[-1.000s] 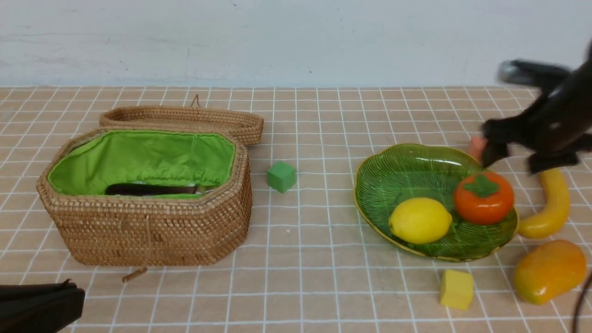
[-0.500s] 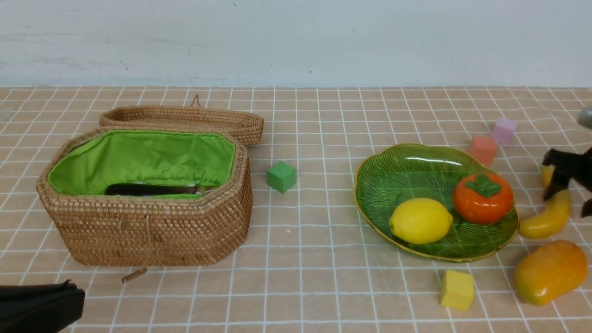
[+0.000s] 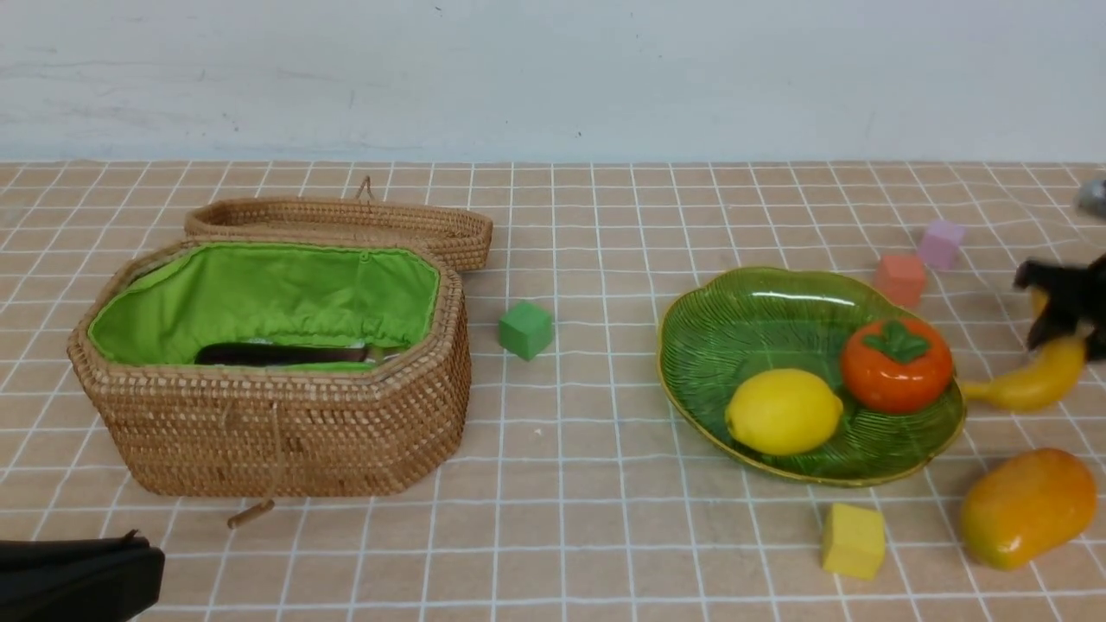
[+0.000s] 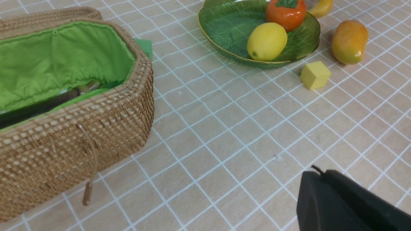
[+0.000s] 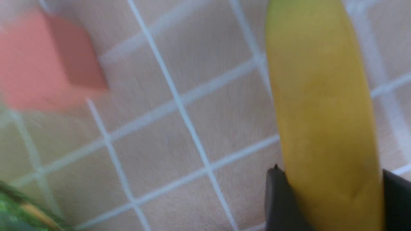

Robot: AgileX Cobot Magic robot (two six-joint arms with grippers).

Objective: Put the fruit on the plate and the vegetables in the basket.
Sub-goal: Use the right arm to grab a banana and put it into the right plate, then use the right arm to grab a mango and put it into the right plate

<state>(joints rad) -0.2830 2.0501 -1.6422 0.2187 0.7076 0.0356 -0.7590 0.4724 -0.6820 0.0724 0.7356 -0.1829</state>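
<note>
The wicker basket (image 3: 285, 432) stands open at the left, and the dark eggplant (image 3: 276, 352) lies inside on its green lining. Carrot and gourd are out of view. The green plate (image 3: 734, 328) at the right holds the lemon (image 3: 783, 411) and the persimmon (image 3: 895, 366). My right gripper (image 3: 1067, 315) is at the right edge, shut on the banana (image 3: 1032, 384). In the right wrist view its gripper (image 5: 330, 175) has a finger pressed against each side of the banana (image 5: 321, 96). The mango (image 3: 1026, 508) lies on the table near the front right. My left gripper (image 3: 130, 557) is shut and empty at the front left.
A green cube (image 3: 525, 329) sits between basket and plate. A yellow cube (image 3: 853, 540) lies in front of the plate. Behind the plate are an orange-pink cube (image 3: 899, 279) and a purple cube (image 3: 941, 244). The basket lid (image 3: 346, 220) lies open behind the basket.
My right gripper swung from over the plate's far edge to the right and came down on the banana. The banana's near end has since risen and turned. The left arm has hardly moved.
</note>
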